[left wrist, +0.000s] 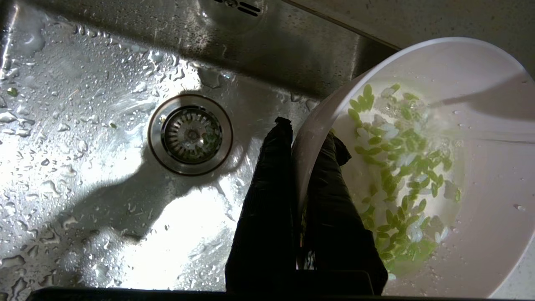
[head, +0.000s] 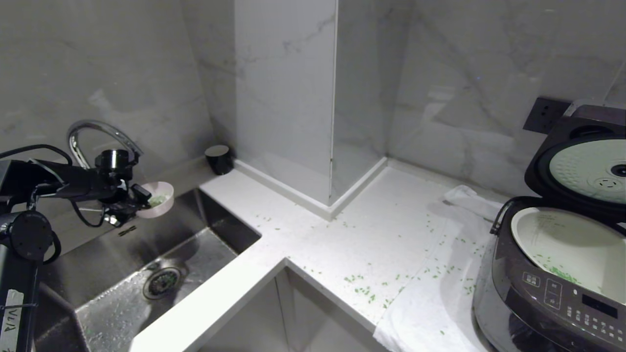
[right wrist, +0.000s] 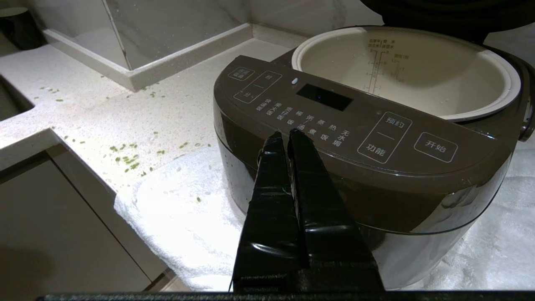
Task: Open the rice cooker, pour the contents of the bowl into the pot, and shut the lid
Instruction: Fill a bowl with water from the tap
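Left gripper [left wrist: 299,138] jaws pinched on the pink bowl [head: 157,199] rim, over the sink [head: 122,264] — green bits [left wrist: 397,175] inside. Rice cooker [head: 552,278], lid [head: 582,166] up, sits far right across the surface; right gripper [right wrist: 284,138] shut, empty, nearer

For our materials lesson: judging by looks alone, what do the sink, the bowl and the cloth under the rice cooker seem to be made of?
Sink: likely stainless steel, its shiny grey walls mirroring light under water drops.
Bowl: smooth pale plastic or ceramic; the look leaves it open.
Cloth: white terry towel, with fuzzy looped pile.
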{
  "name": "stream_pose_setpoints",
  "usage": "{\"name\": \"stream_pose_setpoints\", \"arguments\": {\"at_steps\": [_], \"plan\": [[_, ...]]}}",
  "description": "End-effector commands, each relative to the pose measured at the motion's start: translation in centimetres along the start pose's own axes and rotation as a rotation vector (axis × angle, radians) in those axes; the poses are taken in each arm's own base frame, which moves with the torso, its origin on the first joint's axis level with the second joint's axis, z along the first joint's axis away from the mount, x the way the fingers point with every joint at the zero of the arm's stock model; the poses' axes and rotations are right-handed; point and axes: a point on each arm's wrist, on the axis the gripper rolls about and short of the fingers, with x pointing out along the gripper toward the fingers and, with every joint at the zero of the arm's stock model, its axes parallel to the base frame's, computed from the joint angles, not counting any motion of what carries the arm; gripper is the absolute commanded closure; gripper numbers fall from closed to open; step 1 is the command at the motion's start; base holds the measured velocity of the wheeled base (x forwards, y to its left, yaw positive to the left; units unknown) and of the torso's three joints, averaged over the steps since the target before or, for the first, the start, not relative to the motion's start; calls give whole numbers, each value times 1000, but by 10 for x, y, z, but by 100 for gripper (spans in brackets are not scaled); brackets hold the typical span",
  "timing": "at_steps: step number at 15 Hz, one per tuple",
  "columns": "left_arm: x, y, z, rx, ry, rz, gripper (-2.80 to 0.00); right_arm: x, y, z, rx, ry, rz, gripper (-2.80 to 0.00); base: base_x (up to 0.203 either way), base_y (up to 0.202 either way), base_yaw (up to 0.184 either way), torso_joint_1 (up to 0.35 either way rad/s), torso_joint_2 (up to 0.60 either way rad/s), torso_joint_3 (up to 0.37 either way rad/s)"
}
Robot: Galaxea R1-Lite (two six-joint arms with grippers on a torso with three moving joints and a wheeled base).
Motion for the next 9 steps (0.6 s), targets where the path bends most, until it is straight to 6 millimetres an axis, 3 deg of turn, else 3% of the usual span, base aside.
{"name": "stream_pose_setpoints", "arguments": {"at_steps": [1,9], "plan": [[-1,-1,0,-3,0,1,0,0,0,0,0,1,1,0,0,0,0,0,0,0],[-1,-7,-8,9,7,-12,0,0,0,0,0,1,0,0,0,0,0,0,0,0]]}}
